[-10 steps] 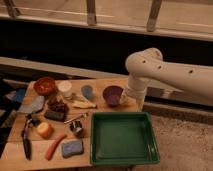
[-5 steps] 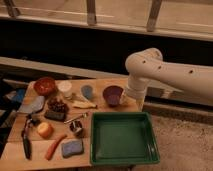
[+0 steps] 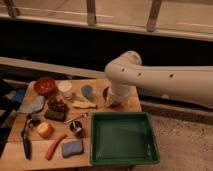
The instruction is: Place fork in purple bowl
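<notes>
Your gripper [image 3: 116, 99] hangs at the purple bowl [image 3: 106, 94], open or closed unclear, yet the fork [image 3: 75, 119] lies unpicked near the green tray [image 3: 150, 116].

fork [image 3: 76, 119]: slim, silvery-grey, lying flat and diagonal on the tabletop, mid-table, not in the bowl
purple bowl [image 3: 106, 94]: dark purple, round, upright, near the table's back right, well apart from the fork, right side hidden by the arm
gripper [image 3: 118, 100]: high at the bowl's right side
</notes>
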